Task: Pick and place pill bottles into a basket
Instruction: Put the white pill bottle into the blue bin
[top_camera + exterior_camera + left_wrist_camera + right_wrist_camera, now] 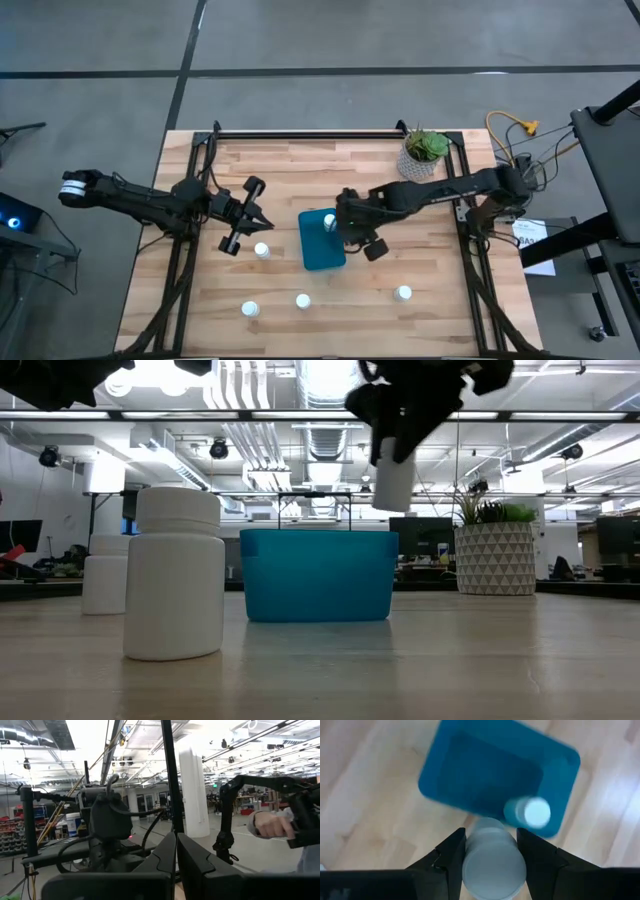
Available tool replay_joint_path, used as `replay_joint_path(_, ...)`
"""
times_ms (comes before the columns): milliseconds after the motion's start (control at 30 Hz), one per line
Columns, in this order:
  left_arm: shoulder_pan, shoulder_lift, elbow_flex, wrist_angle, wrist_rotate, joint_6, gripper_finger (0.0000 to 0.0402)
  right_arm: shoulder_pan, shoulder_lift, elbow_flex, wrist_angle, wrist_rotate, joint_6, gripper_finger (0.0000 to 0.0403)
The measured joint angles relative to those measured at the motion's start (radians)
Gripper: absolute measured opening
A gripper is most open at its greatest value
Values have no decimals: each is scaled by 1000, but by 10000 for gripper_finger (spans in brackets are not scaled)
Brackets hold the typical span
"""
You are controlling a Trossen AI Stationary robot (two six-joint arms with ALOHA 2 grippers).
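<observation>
My right gripper (350,236) is shut on a white pill bottle (394,480), which it holds above the right end of the teal basket (320,245). One bottle (329,222) stands inside the basket and also shows in the right wrist view (527,813). Several bottles stand on their bases on the table: one left of the basket (262,250) and three near the front edge (250,309), (303,300), (403,293). My left gripper (265,224) is shut and empty, above the table left of the basket. My right gripper pinches the bottle's upper part (492,851) between its two fingers (451,851), one on each side. The fingers come from above, pointing down. The bottle hangs about upright below them (394,490), lifted clear above the basket's rim.
A white patterned pot with a green plant (424,155) stands at the far right of the table. A black rail (300,132) runs along the far edge. In the low view, two bottles (172,575), (105,575) stand left of the basket (318,575).
</observation>
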Motion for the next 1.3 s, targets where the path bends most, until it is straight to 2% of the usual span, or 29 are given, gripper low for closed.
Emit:
replay_joint_path(133,0,0,0,0,0,0,0,1,54,79,1,-55,-33,147)
replay_joint_path(367,0,0,0,0,0,0,0,-3,125,134,11,-95,-87,147)
replay_joint_path(933,0,0,0,0,0,0,0,-45,304,132,75,-97,-162,147)
replay_joint_path(1200,0,0,-1,0,0,1,0,-96,304,128,109,-106,-185,147)
replay_joint_path(1300,0,0,-1,0,0,2,0,-106,304,127,113,-151,-184,147)
